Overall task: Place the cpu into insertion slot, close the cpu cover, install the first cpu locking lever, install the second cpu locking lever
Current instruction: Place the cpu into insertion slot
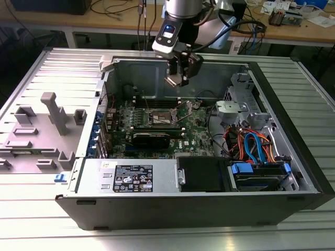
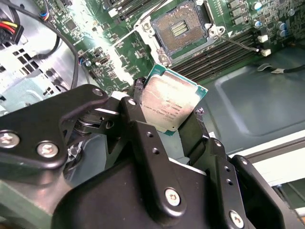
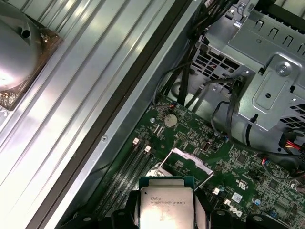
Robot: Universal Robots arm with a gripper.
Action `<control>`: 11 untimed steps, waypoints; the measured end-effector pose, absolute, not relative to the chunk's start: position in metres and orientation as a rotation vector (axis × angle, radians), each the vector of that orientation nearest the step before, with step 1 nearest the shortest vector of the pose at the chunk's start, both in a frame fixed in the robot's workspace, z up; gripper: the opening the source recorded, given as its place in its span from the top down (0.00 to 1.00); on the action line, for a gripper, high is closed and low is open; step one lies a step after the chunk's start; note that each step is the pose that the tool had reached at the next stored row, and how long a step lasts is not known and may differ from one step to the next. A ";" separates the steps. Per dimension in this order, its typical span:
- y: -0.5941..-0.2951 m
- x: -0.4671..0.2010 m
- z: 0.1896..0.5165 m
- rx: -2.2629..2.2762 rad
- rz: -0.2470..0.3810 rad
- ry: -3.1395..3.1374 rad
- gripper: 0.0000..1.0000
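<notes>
A ribbed grey metal counter (image 1: 31,219) carries an open black computer case (image 1: 209,206). The black claw (image 2: 168,99) is clamped on the small square silver-topped cpu (image 2: 174,102), whose lower edge it hides, above the bare silver-rimmed square insertion slot (image 2: 183,28). The thin silver cpu cover (image 3: 190,160) stands tilted up.

End effector (image 2: 168,99) tight on cpu (image 2: 172,109)

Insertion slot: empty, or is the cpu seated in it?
Empty. The second wrist view shows the insertion slot bare inside; the cpu sits clamped in the gripper, above the board.
</notes>
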State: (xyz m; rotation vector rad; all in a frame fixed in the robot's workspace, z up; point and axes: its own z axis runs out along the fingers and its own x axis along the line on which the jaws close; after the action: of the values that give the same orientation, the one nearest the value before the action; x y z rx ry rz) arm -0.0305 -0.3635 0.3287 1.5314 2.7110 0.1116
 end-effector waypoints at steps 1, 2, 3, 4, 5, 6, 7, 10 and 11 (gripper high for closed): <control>-0.364 -0.031 0.328 1.562 0.111 2.693 0.45; -0.364 -0.031 0.328 1.581 0.110 2.681 0.45; -0.364 -0.031 0.327 1.598 0.110 2.670 0.45; -0.364 -0.030 0.327 1.626 0.109 2.652 0.45; -0.364 -0.030 0.326 1.643 0.108 2.641 0.45; -0.364 -0.030 0.326 1.668 0.107 2.625 0.45; -0.364 -0.030 0.325 1.686 0.107 2.613 0.45; -0.364 -0.030 0.322 1.789 0.103 2.540 0.45; -0.364 -0.030 0.322 1.808 0.103 2.526 0.45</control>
State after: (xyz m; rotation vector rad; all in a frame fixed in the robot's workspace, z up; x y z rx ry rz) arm -0.0305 -0.3635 0.3217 1.8084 2.5255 0.1027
